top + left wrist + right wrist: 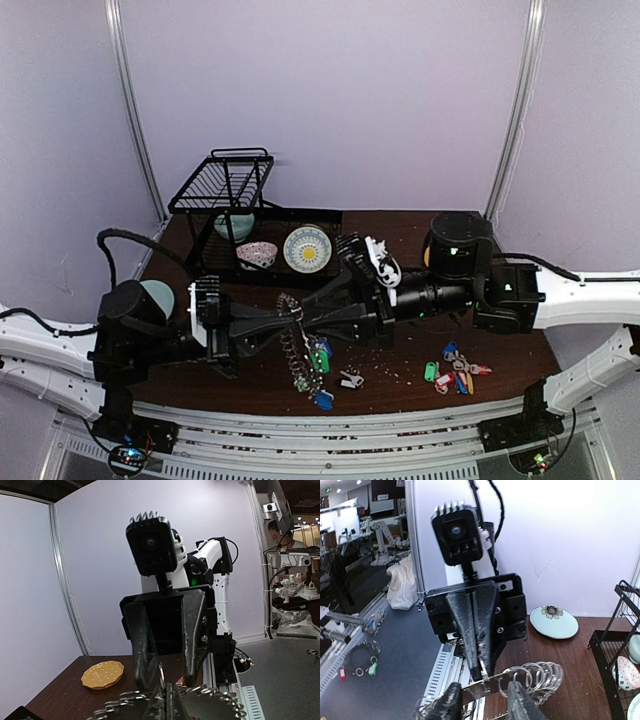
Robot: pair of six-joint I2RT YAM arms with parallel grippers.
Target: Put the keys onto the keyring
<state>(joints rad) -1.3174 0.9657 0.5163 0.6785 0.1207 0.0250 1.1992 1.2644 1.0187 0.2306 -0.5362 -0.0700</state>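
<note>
Here, the left gripper (482, 672) pinches the keyring (295, 345) upright, apparently steadying its rim for the right gripper (485, 705), whose fingers stand spread.

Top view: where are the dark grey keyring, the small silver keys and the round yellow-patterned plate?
dark grey keyring (296, 358), top view, lower rim.
silver keys (351, 379), top view, their middle.
yellow-patterned plate (293, 250), top view, left rim.

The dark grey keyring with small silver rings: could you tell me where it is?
Top view: the dark grey keyring is held centre-frame by the left gripper, the open right gripper at its right.
</note>
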